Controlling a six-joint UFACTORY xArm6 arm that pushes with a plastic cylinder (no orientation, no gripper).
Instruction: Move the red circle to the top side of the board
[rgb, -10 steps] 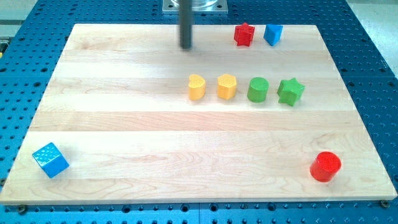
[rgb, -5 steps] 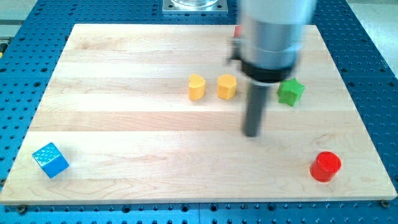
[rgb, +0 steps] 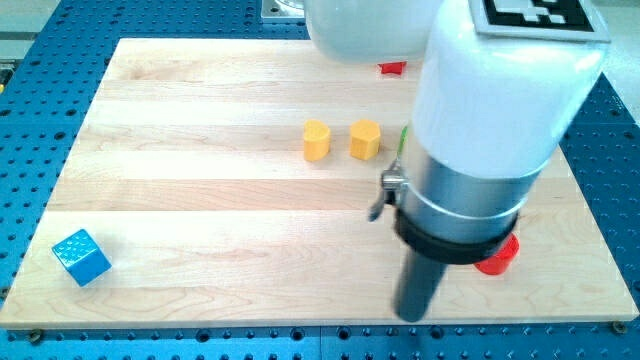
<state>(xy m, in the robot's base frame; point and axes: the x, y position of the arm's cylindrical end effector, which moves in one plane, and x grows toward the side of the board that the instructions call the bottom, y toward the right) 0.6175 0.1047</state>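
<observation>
**Getting below the red circle**

Blue cube (rgb: 81, 257) far left; two yellow blocks (rgb: 316, 140) mid-board. My tip (rgb: 412, 316) sits near the bottom edge, left of the red circle (rgb: 497, 259), partly hidden. No jaws here. Next, we judge: get beneath it, push upward.

Red circle (rgb: 497, 258) (partly hidden) near the view's bottom right.

Two yellow blocks (rgb: 316, 140) (rgb: 365, 139), a blue cube (rgb: 81, 257), a red circle (rgb: 497, 258), pale striped wooden board (rgb: 200, 200).
</observation>
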